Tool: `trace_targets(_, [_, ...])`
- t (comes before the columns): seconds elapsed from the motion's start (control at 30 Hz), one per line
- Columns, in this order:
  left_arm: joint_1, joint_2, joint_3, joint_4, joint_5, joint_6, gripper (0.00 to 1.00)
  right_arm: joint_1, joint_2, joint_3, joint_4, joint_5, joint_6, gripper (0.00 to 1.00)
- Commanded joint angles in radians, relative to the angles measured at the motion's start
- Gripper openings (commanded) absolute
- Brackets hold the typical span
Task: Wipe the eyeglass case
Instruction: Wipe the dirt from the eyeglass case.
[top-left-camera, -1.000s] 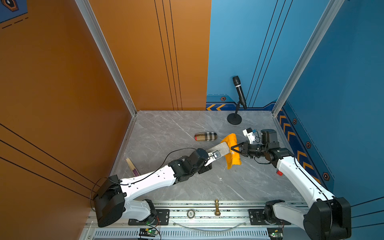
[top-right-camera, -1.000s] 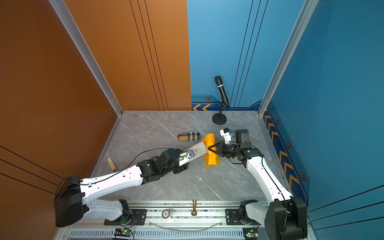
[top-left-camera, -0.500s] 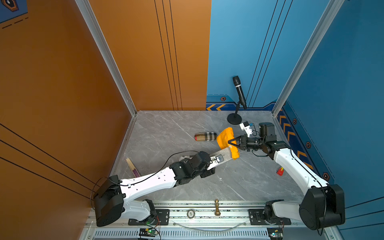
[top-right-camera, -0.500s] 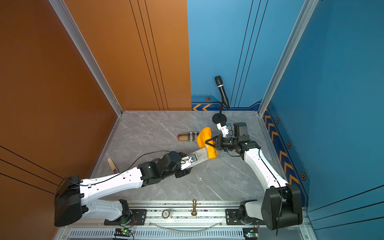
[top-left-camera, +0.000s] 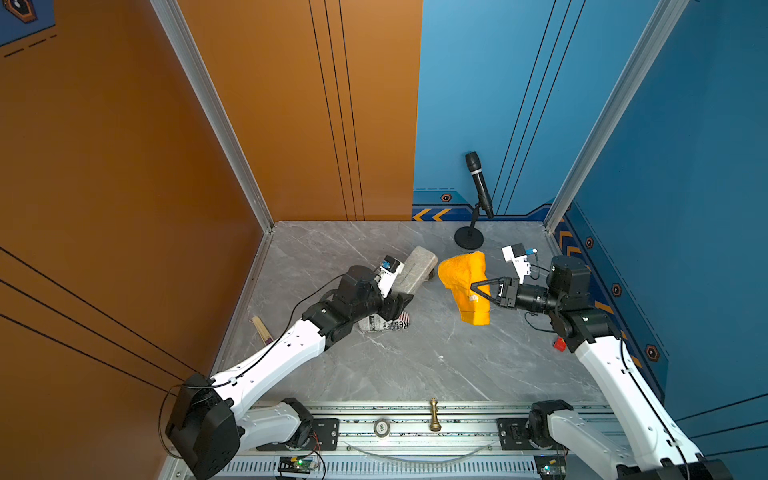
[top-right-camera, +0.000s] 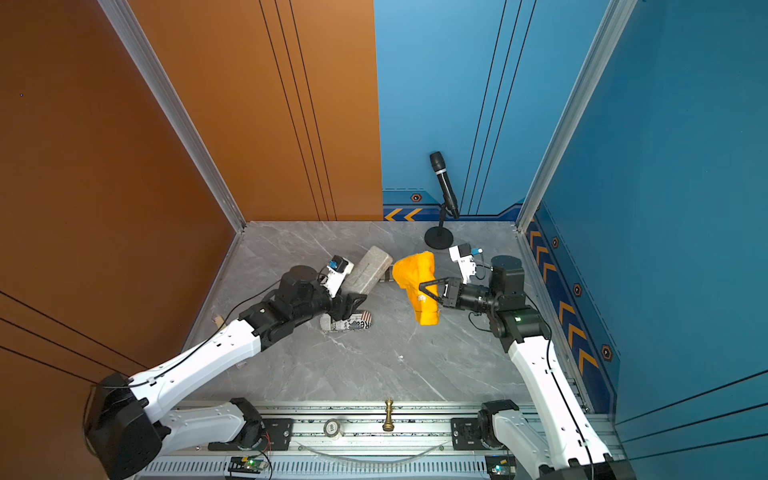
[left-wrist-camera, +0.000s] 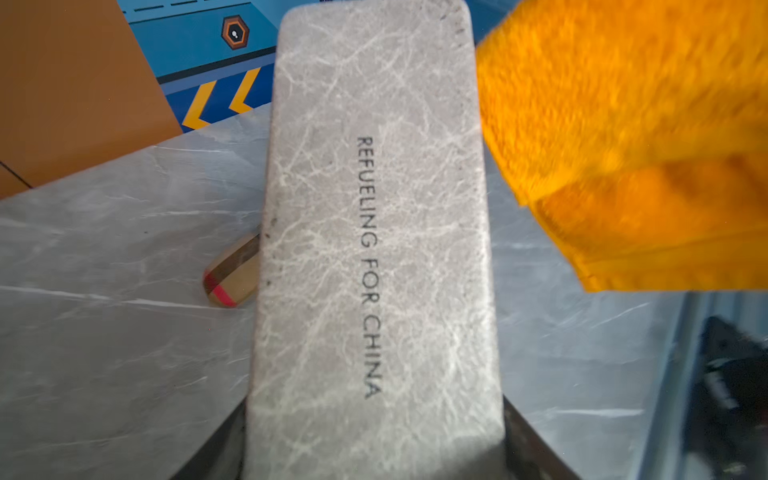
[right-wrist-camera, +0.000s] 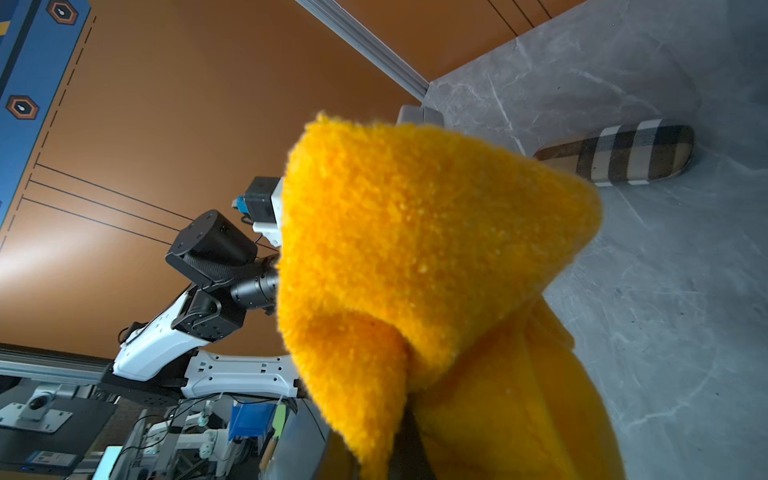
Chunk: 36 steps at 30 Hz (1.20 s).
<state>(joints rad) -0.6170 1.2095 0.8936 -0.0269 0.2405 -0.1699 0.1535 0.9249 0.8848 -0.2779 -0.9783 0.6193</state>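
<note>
The eyeglass case (top-left-camera: 415, 270) (top-right-camera: 368, 270) (left-wrist-camera: 374, 249) is a grey, marbled, oblong box printed "REFUELING FOR CHINA". It is raised off the surface (top-left-camera: 415, 365) toward the rear centre of the work area, with its long axis pointing away from the left arm.

The left end effector (top-left-camera: 400, 298) (top-right-camera: 353, 299) is clamped, with its jaws fairly wide apart, on the near end of the eyeglass case. In the left wrist view, 1 dark jaw shows on each side of that end.

The orange cloth (top-left-camera: 465, 282) (top-right-camera: 415, 274) (right-wrist-camera: 415, 249) hangs just beside the far right edge of the eyeglass case. Contact between the 2 cannot be confirmed in any view.

The right end effector (top-left-camera: 473, 286) (top-right-camera: 422, 286) is fully closed on the orange cloth, which drapes in folds above and below the grip.

Other items:
- 1 plaid case (left-wrist-camera: 230, 278) (right-wrist-camera: 623, 153) lies on the surface behind the eyeglass case.
- 1 newsprint-patterned case (top-left-camera: 384, 323) (top-right-camera: 347, 323) lies on the surface under the left wrist.
- 1 microphone (top-left-camera: 478, 183) stands on a round base at the rear wall.
- 1 brass chess piece (top-left-camera: 434, 415) stands upright on the front rail.
</note>
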Motion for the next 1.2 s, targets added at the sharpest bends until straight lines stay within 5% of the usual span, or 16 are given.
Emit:
trace_targets(0.0, [0.052, 0.006, 0.005, 0.297, 0.319, -0.423, 0.27, 0.102, -0.036, -0.037, 0.135, 0.176, -0.002, 0.0])
trace_targets(0.17, [0.046, 0.083, -0.03, 0.665, 0.437, -0.791, 0.27, 0.398, 0.009, -0.012, 0.297, 0.381, -0.085, 0.0])
trace_targets(0.27, [0.025, 0.142, -0.031, 0.812, 0.498, -0.923, 0.28, 0.458, 0.104, 0.035, 0.394, 0.37, -0.086, 0.0])
trace_targets(0.7, [-0.003, 0.245, -0.14, 1.232, 0.513, -1.209, 0.26, 0.167, 0.235, 0.181, 0.434, 0.277, -0.046, 0.0])
trace_targets(1.03, [-0.006, 0.284, -0.121, 1.254, 0.511, -1.218, 0.25, 0.389, 0.243, 0.035, 0.55, 0.308, 0.007, 0.0])
trace_targets(1.17, [-0.031, 0.306, -0.098, 1.253, 0.528, -1.225, 0.25, 0.383, 0.283, 0.009, 0.657, 0.293, 0.077, 0.0])
